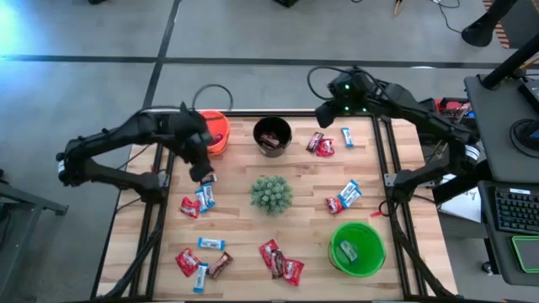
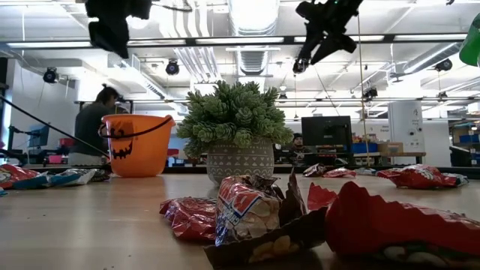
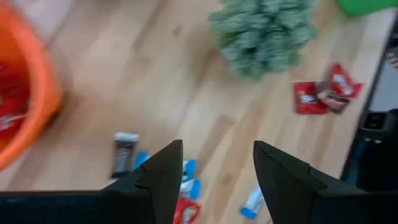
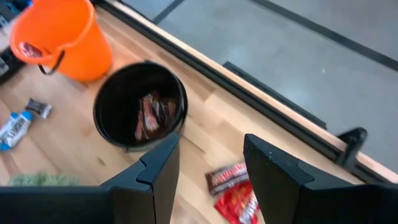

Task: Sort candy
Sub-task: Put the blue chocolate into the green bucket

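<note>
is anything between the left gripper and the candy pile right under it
Nothing visible. The left gripper hangs open, empty, above the cluster of red and blue candy near the table's left edge. Bare wood lies around it; the plant and orange bucket stand off to the sides.

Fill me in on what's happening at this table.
A two-armed robot is sorting candy into buckets. The left claw hangs open and empty above sweets near the orange bucket, which holds red candy. The right claw hangs open and empty at the table's far edge, near the black bucket, which holds brown candy. The green bucket has one piece inside. Most candy is loose on the table, around a plant.
</note>
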Action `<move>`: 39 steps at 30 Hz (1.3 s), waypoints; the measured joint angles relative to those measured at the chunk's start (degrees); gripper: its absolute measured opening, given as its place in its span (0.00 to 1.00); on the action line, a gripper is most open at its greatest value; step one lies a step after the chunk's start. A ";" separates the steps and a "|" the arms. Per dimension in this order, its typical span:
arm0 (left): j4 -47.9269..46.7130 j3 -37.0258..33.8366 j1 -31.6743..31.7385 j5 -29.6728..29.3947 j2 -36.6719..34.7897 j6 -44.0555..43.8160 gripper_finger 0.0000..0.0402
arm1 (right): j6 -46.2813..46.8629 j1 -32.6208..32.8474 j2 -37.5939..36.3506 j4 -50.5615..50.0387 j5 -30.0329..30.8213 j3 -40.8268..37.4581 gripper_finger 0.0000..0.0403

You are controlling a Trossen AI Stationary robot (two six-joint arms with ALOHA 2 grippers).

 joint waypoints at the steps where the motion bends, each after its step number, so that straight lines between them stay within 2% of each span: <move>1: 0.98 -0.03 -1.54 0.00 0.24 -1.54 0.44 | -0.04 0.00 -0.23 -0.62 0.00 0.00 0.42; 5: 1.83 0.79 -7.87 -0.50 1.03 -9.48 0.44 | -0.88 0.00 -0.98 -3.07 -0.07 0.00 0.42; 12: 1.60 0.99 -20.37 -5.52 0.72 -23.02 0.44 | -1.96 0.00 -1.54 -5.51 -0.63 0.00 0.42; 19: 1.34 -1.63 -31.86 -9.76 2.51 -29.87 0.44 | -4.04 0.00 -1.70 -7.89 -0.70 0.00 0.42; 32: 3.75 -5.77 -40.85 -8.95 12.43 -28.62 0.44 | -2.65 0.00 -1.70 -8.38 -0.87 -0.02 0.42; 39: 6.71 -5.94 -44.12 -8.92 18.59 -24.65 0.44 | 0.13 0.00 -1.77 -8.38 -1.09 -0.01 0.42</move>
